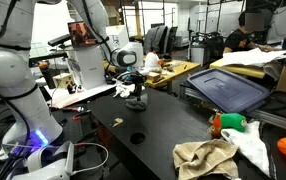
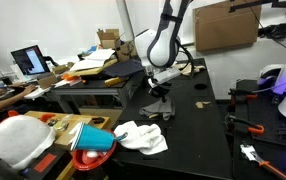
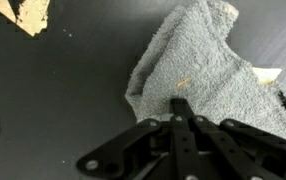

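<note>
the gripper [image 3: 178, 104] hangs straight down over a grey towel [image 3: 208, 70] that lies crumpled on the black table [image 3: 73, 90]. its fingers [image 3: 171, 126] are pressed together with the tips at the towel's near edge, and whether a fold is caught between them cannot be told. in both exterior views the towel [image 1: 135, 103] sits directly beneath the gripper [image 2: 161, 88], well apart from the white cloth [image 2: 143, 137] and the beige rag [image 1: 205, 155]. the vertical pose is judged to suit a limp thing that offers only raised folds, and a tan scrap [image 3: 28, 15] lies apart from it.
</note>
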`<state>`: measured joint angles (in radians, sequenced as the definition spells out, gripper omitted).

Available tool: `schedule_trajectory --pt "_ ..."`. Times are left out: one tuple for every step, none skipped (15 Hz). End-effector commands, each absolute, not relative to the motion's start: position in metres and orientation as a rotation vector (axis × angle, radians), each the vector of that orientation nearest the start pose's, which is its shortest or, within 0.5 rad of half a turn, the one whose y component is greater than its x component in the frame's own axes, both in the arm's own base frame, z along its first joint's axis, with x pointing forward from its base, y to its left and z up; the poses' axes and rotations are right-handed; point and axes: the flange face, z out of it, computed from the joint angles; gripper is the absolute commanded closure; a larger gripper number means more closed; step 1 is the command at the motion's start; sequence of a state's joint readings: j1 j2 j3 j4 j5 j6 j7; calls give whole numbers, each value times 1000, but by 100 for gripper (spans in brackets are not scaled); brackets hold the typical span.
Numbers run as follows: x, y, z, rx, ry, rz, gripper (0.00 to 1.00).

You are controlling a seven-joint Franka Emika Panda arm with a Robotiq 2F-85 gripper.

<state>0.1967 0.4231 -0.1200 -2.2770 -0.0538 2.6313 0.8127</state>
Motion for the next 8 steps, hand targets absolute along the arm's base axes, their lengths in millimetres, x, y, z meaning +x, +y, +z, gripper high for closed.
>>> schedule_trajectory --pt "519 36 151 -3064 1158 134 100" --pt "516 32 143 -3072 1173 149 100" --pt "513 29 136 -3077 1185 154 100" --pt "511 26 128 -3082 1185 165 100" --pt "509 23 121 -3088 1184 167 100" --pt "509 21 119 -3091 1180 171 100" --pt "509 21 120 -3091 1181 162 100" --pt "509 20 120 -3092 1181 159 100"
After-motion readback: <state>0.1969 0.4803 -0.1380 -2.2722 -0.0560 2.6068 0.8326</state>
